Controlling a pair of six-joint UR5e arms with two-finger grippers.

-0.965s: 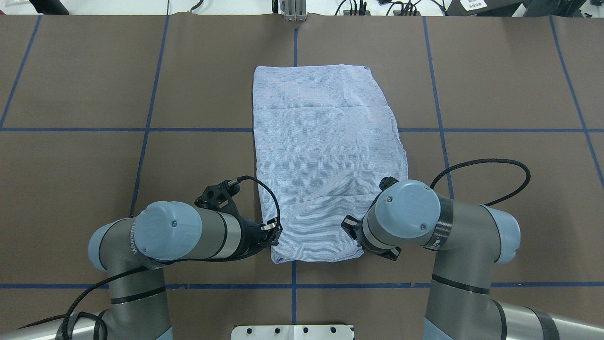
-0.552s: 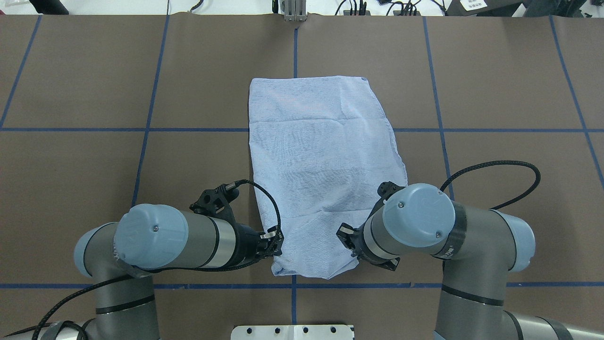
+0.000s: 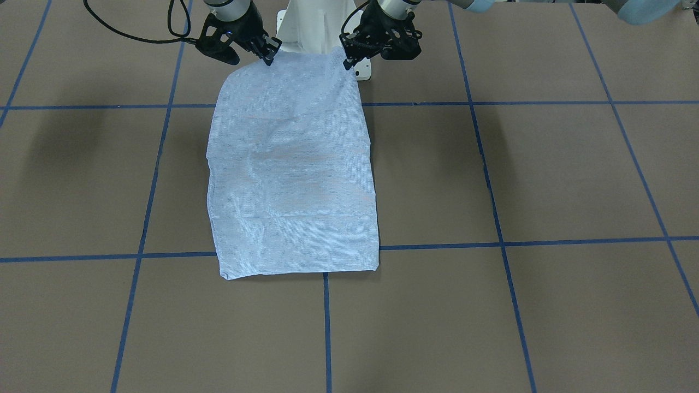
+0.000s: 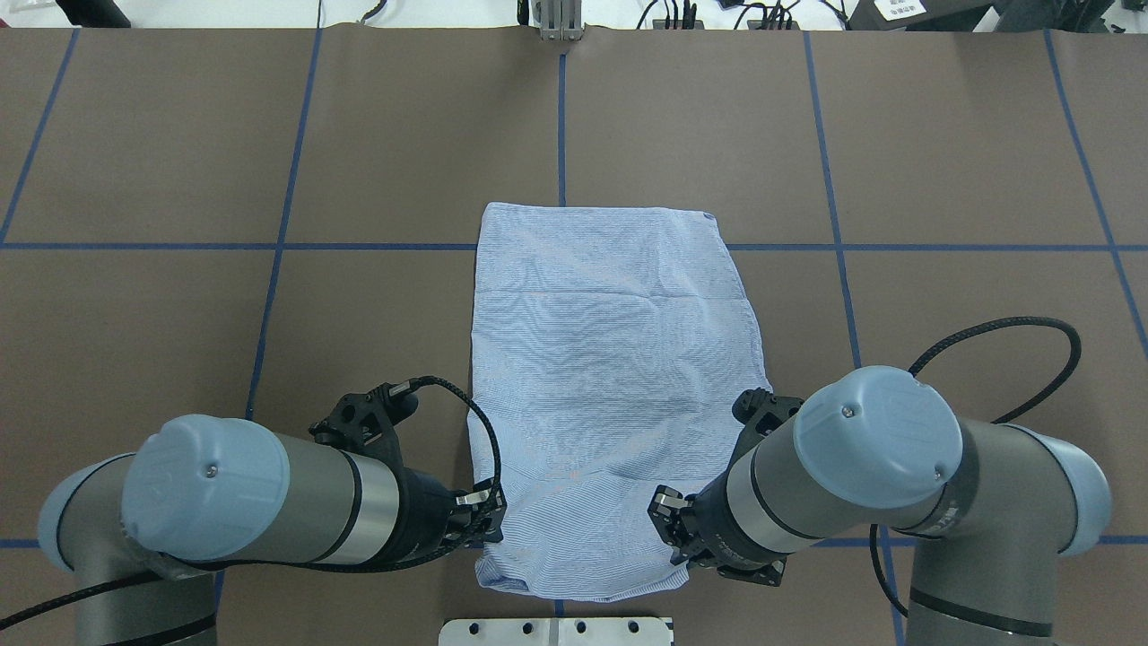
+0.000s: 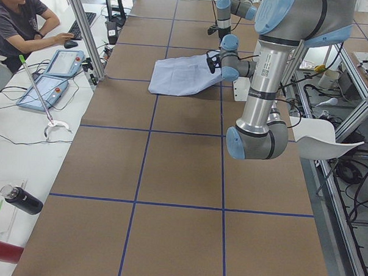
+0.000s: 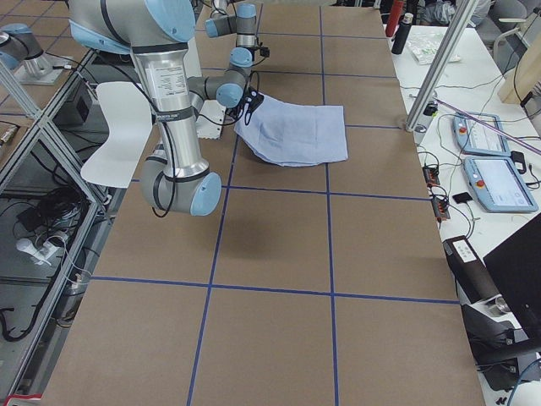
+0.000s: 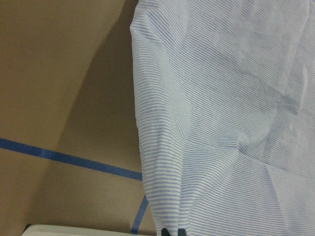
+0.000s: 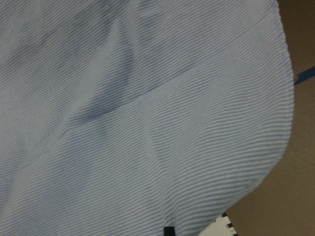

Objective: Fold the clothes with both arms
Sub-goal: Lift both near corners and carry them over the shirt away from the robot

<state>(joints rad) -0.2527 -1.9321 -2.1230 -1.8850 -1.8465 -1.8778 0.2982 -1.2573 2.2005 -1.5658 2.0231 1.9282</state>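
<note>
While its far portion lies flat on the brown counter (image 4: 942, 161) marked with blue tape lines, the light blue, finely white-striped shirt (image 4: 610, 386), folded into a long rectangle, is raised at the end nearest the robot. That raised end is gripped at its two corners. One corner is pinched by the clenched jaws of the silver-grey jointed left arm (image 4: 269, 502), the other by the clenched jaws of the silver-grey jointed right arm (image 4: 870, 440). In the left wrist view, striped cloth is seen hanging from black fingertips (image 7: 170, 231) pressed close together, with the counter and a blue line to the side. In the right wrist view, the frame is almost filled by creased cloth, and only one black tip is visible at the bottom edge.

The shirt is centred on the middle blue line, and its far edge is laid just beyond a cross line, as seen from overhead. A soft sag is formed in the cloth between the two held corners, just above the white pedestal plate (image 4: 556, 631). A looped black cable (image 4: 1013, 336) is carried beside the right arm. In the exterior left view, a seated person (image 5: 21, 21) is shown at a white side desk (image 5: 24, 149), well apart from the shirt.
</note>
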